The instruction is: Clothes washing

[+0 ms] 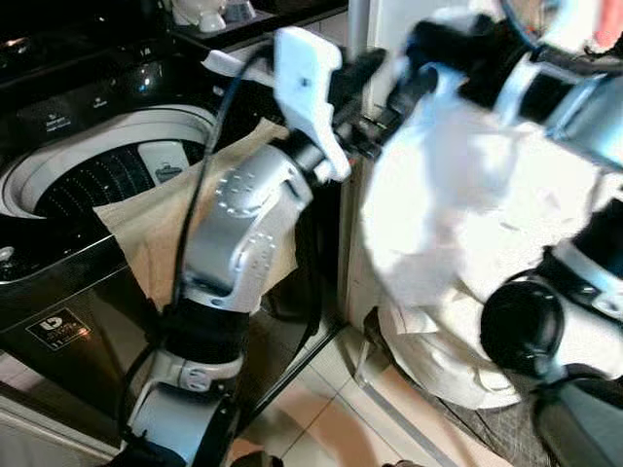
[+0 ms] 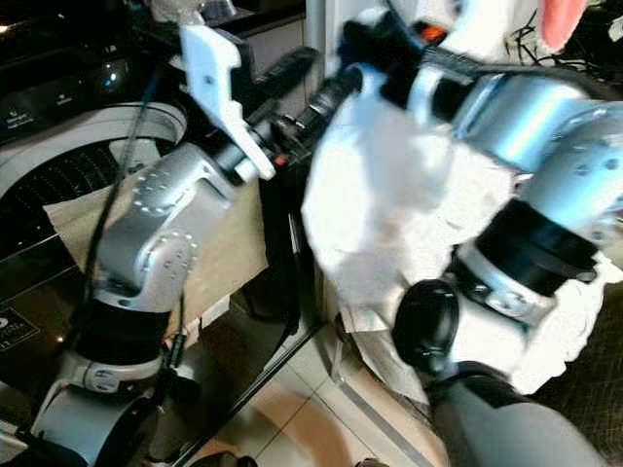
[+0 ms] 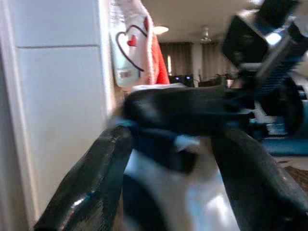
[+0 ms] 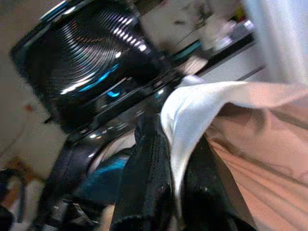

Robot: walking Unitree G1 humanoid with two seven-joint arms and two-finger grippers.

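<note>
The right gripper's [image 4: 168,192] jaws are clamped on a fold of the white cloth garment [image 1: 458,224]: in the right wrist view the white hem [image 4: 192,120] runs down between the two black fingers [image 4: 144,183], with a peach-tinted stretch of fabric spreading to the lower right of that frame. In the left eye view this gripper sits at the top centre of the frame, and the garment hangs from it as a large pale bundle through the middle right, blurred. The garment's lower part rests on a heap of white laundry [image 1: 448,360] at the lower right, above the pale tiled floor [image 1: 321,409].

The left gripper [image 1: 365,102] reaches toward the same upper-centre spot, just beside the hanging garment. In the left wrist view its two black fingers [image 3: 91,187] stand apart, so the jaws are open, with a dark blurred shape lying across between them; I cannot tell whether they touch the cloth.

At the left of the frame stands the black top-loading washing machine [image 1: 68,282] with its round white-rimmed drum opening [image 1: 107,175] uncovered. A beige cloth [image 1: 156,233] is draped over the machine's near edge, partly behind the silver left arm [image 1: 243,233]. A white cupboard panel [image 3: 57,106] rises right of the machine.
</note>
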